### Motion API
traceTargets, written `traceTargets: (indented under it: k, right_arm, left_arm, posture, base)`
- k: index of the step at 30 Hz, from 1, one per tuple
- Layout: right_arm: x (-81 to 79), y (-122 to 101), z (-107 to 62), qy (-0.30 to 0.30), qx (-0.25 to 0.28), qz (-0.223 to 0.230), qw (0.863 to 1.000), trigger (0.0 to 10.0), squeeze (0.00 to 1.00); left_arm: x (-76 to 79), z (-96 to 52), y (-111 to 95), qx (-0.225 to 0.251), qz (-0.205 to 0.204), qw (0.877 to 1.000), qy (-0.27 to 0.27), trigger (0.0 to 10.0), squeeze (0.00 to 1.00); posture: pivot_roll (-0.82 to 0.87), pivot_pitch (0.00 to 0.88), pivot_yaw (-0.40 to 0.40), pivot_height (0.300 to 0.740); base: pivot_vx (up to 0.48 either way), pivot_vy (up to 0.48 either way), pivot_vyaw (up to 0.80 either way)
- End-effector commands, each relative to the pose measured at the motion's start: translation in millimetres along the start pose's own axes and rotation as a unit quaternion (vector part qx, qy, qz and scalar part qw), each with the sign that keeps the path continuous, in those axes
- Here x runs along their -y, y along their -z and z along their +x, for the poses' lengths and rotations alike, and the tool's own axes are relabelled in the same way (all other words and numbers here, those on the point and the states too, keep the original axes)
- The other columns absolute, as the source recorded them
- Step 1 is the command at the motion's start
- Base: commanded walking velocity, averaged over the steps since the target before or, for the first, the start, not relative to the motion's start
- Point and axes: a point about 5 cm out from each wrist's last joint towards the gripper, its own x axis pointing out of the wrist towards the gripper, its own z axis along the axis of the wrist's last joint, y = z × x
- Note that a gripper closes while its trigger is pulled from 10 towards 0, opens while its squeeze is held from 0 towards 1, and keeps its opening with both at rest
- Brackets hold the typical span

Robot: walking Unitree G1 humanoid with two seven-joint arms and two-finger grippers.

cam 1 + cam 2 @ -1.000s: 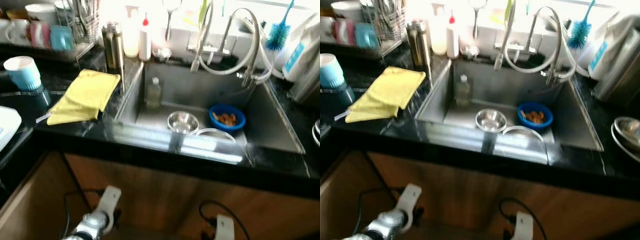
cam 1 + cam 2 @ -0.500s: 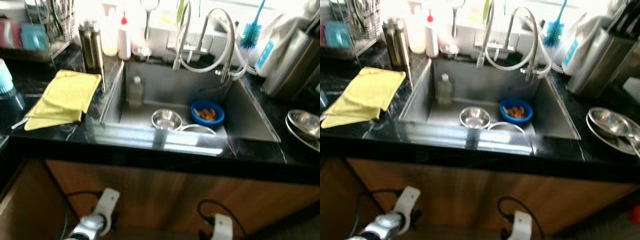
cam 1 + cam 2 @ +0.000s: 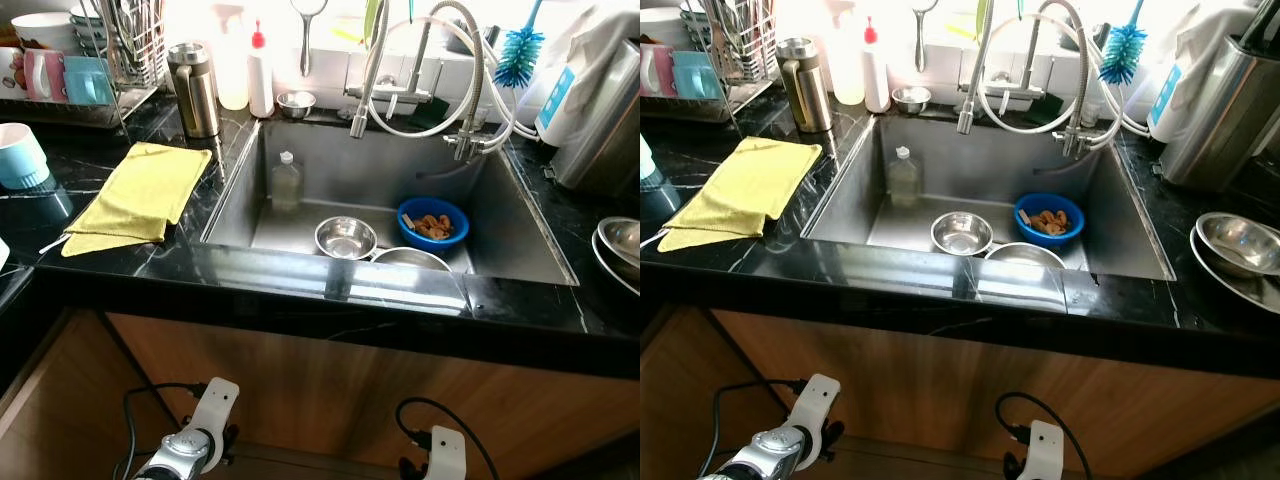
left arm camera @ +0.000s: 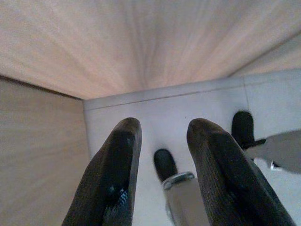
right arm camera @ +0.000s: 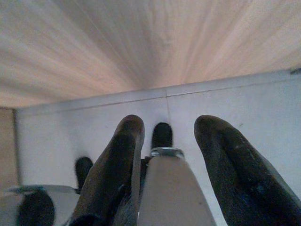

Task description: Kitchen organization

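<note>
Black counter (image 3: 300,285) veined with white. Yellow cloth (image 3: 140,195) at left. Steel-grey sink (image 3: 520,225) holds a blue bowl (image 3: 433,222) and a shiny silver bowl (image 3: 345,238). Turquoise brush (image 3: 518,45) at upper right. Wood-brown cabinet (image 3: 330,375) below. Black fingers (image 4: 113,179) over pale floor (image 4: 141,113).

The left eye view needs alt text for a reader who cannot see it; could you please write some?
A steel sink set in a black marble counter holds a blue bowl of food, a small steel bowl and a clear bottle. A yellow cloth lies to its left, below a dish rack.
</note>
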Motion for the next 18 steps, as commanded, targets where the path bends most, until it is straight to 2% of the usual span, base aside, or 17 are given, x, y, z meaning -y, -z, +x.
traceTargets:
  k: [1, 2, 7, 18]
  right_arm:
    - [-2.1, -1.9, 0.4, 0.000, 0.004, 0.000, 1.000, 10.0, 0.00]
    - [-2.1, -1.9, 0.4, 0.000, 0.004, 0.000, 1.000, 10.0, 0.00]
    - [-3.4, -0.5, 0.3, -0.005, 0.002, 0.009, 1.000, 10.0, 0.00]
    - [-3.8, -0.2, 0.3, -0.006, 0.002, 0.000, 1.000, 10.0, 0.00]
  left_arm:
    - [-0.9, -1.4, 8.5, -0.013, -0.004, 1.000, 0.000, 10.0, 0.00]
    - [-0.9, -1.4, 8.5, -0.013, -0.004, 1.000, 0.000, 10.0, 0.00]
    - [-1.3, -1.5, 9.8, -0.018, 0.000, 1.000, 0.001, 10.0, 0.00]
    - [-0.4, -1.5, 10.1, -0.019, 0.014, 1.000, 0.003, 10.0, 0.00]
  posture:
    - [0.28, 0.050, -0.084, 0.732]
    - [0.28, 0.050, -0.084, 0.732]
    - [0.27, 0.047, -0.087, 0.732]
    - [0.28, 0.033, -0.092, 0.732]
  base:
    - [0.000, 0.000, 0.80]
    - [0.000, 0.000, 0.80]
    - [0.000, 0.000, 0.00]
    - [0.000, 0.000, 0.00]
